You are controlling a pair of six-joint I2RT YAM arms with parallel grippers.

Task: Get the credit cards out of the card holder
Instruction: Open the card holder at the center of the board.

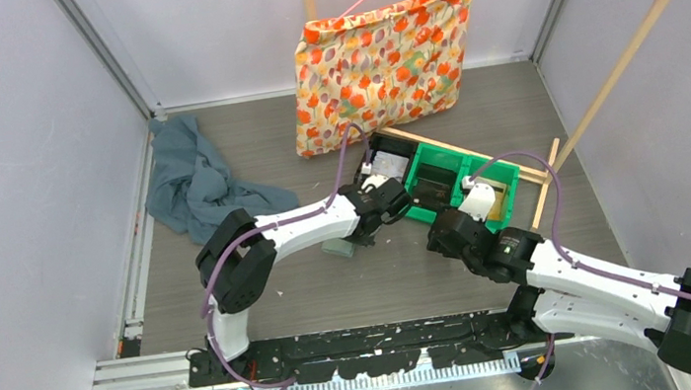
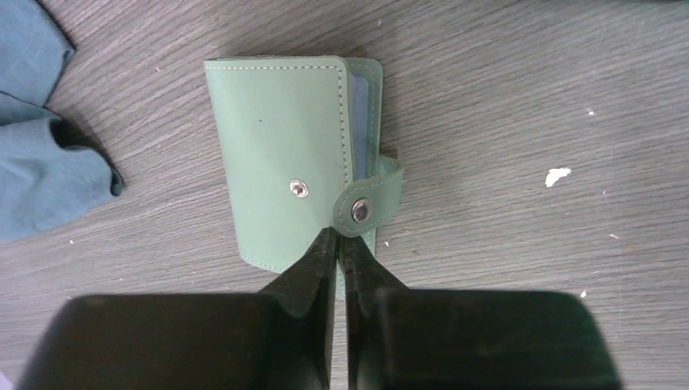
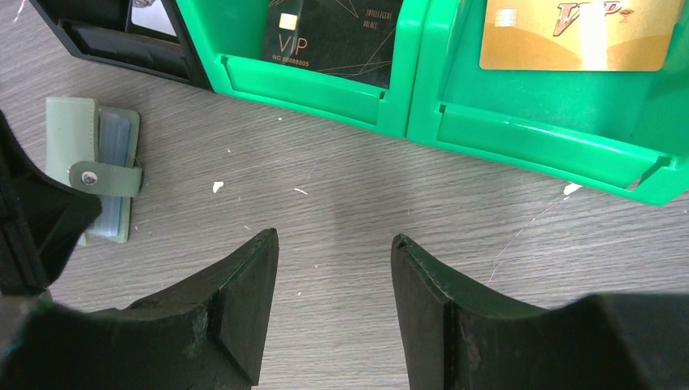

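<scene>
Two cards in the bins beyond the holder: dark card and gold card; not certain whether taken from it. Holder flat on the counter, folded over, strap off its stud; cloth near, on its left. Clear pockets showing at holder's open edge, contents not discernible. Left jaws narrow, a sliver apart, tips at holder's near edge just below the strap; true pinch on the cover not confirmable. Right jaws wide and empty, low over counter to the right of holder, facing the bins. Judged early to midway: holder yet to be spread open, any cards inside yet to be drawn out.
</scene>
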